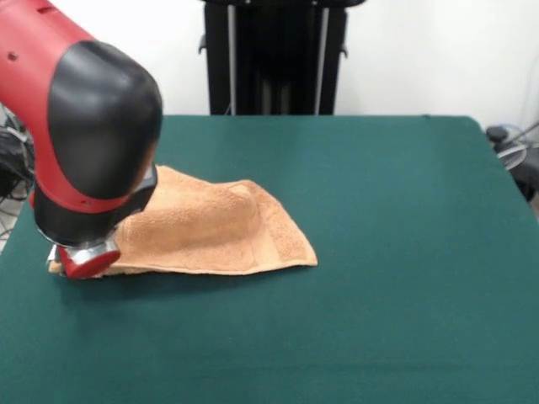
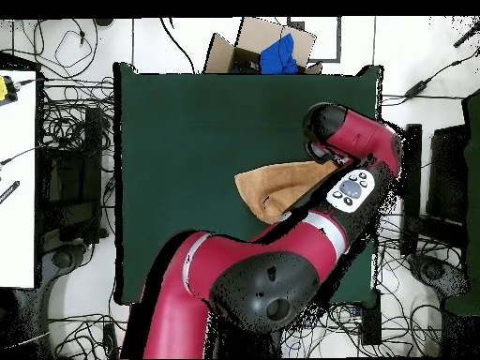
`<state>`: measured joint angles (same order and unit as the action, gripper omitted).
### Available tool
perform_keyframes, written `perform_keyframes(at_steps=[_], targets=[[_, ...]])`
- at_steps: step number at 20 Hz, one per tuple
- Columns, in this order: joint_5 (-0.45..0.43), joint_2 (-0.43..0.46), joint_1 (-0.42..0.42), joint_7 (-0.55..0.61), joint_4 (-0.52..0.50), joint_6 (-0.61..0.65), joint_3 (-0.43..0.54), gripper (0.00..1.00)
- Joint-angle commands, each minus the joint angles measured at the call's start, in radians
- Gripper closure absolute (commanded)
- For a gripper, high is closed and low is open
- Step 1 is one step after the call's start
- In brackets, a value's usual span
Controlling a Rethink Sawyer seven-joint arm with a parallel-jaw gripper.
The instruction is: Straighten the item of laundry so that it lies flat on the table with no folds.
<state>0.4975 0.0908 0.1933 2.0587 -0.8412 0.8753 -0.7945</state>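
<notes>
The peach-orange towel point(image 1: 210, 223) lies on the green table point(image 1: 387, 219), left of the middle. It is folded over with a raised hump, and its right end tapers to a corner. My gripper point(image 1: 84, 259) is down at the towel's left end, close to the table and largely hidden behind the big red and black wrist. In the overhead view the towel point(image 2: 277, 185) shows as a folded wedge on the table point(image 2: 178, 141), and the arm point(image 2: 361, 178) covers its right part and the gripper.
The black pedestal point(image 1: 274, 55) stands at the table's far side. A cardboard box with blue cloth point(image 2: 272, 47) sits just past the table's edge. Cables cover the floor point(image 2: 75, 122) beside it. A white bench point(image 2: 17, 178) stands at the left.
</notes>
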Motion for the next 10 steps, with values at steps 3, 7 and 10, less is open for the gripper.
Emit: perform_keyframes(at_steps=[3,7,10], targets=[[-0.071,-0.009,0.065,0.0,0.221,0.224,0.014,1.0],[-0.091,-0.014,0.067,0.012,0.229,0.235,0.031,1.0],[-0.108,-0.019,0.065,0.021,0.223,0.228,0.043,1.0]])
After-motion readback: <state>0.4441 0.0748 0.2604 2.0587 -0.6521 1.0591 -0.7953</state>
